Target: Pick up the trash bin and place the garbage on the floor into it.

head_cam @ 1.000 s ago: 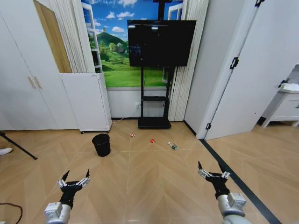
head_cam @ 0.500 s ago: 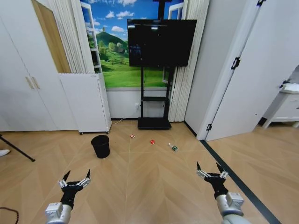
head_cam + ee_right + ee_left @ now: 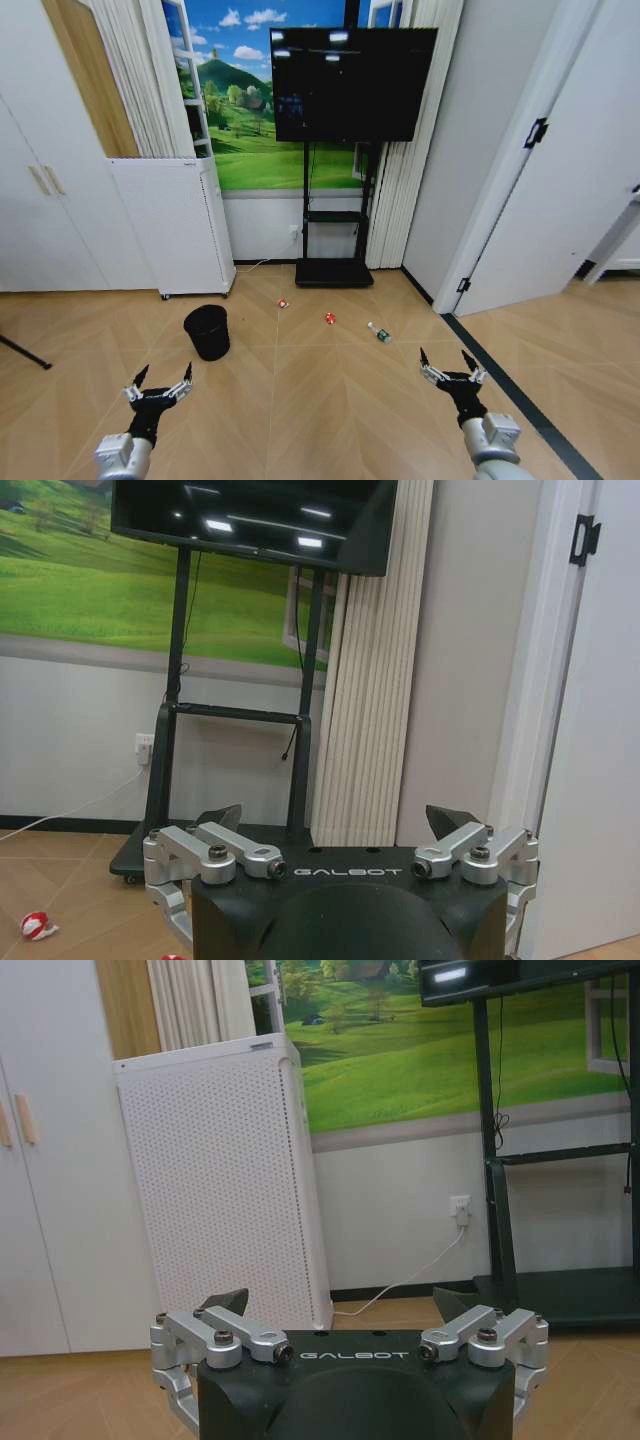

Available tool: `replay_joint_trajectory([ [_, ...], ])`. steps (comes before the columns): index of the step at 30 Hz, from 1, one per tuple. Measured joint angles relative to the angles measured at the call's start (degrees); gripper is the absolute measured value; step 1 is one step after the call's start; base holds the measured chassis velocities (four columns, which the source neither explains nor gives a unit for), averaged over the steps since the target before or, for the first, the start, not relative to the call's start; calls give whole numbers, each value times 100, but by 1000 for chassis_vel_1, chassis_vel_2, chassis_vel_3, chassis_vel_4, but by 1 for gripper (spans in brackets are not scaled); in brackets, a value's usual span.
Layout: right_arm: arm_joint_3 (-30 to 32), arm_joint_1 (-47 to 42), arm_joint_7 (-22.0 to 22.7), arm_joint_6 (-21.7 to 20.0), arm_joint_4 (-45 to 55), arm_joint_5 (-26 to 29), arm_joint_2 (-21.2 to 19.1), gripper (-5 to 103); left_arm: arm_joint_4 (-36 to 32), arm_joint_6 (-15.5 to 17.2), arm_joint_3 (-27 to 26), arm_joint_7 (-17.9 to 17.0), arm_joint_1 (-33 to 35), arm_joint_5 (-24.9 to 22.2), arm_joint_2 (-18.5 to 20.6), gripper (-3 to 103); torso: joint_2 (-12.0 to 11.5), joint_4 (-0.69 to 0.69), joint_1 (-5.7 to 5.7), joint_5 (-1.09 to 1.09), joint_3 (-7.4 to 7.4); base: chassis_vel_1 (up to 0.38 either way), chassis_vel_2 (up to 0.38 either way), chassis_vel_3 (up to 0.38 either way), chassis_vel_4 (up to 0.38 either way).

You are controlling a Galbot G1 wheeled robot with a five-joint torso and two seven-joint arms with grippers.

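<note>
The black round trash bin (image 3: 207,332) stands upright on the parquet floor (image 3: 320,400), ahead and to my left. The garbage lies to its right in a loose row: a red-and-white crumpled scrap (image 3: 283,303), a small red item (image 3: 330,319) and a clear bottle with a green label (image 3: 379,333). The scrap (image 3: 35,925) also shows low in the right wrist view. My left gripper (image 3: 163,372) (image 3: 342,1300) hovers open and empty, well short of the bin. My right gripper (image 3: 443,358) (image 3: 335,815) is open and empty too, short of the bottle.
A white perforated appliance (image 3: 170,225) stands against the wall just behind the bin. A TV on a black stand (image 3: 335,270) is behind the litter. White cupboard doors (image 3: 40,190) are at left, a white door (image 3: 560,180) at right, and a dark floor strip (image 3: 510,390) runs along the right.
The whole head view has shifted, so the camera has moved: the wall, TV and appliance look nearer and the bin and litter sit lower. Both grippers stay open as before.
</note>
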Motion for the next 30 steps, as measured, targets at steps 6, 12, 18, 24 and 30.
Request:
replay_joint_trajectory([
  [6, 0, -12, 0, 52, -14, 1, 10, 100, 0, -3, -1, 2, 6, 2, 0, 100, 0, 2, 1, 0, 0, -372, 368, 372, -364],
  [12, 5, -31, -1, 118, -41, -21, 27, 100, -4, -6, -7, 0, 12, 2, 7, 100, 0, 5, 0, 5, -1, -352, 358, 370, -368],
  [18, 8, -42, -4, 236, -69, -67, 27, 100, -3, -10, -6, 0, 15, 3, 4, 100, 0, 1, 0, 1, -1, -357, 350, 358, -352],
  [24, -4, -34, -5, 308, -107, -134, 28, 100, 2, -13, -11, -2, 22, 7, 3, 100, 0, 5, 0, 8, 0, -358, 354, 347, -344],
  [30, -25, -5, 44, 501, -158, -147, 36, 100, 23, -10, -12, -95, 9, 25, -5, 100, 1, 2, 0, 1, -1, -333, 335, 339, -347],
])
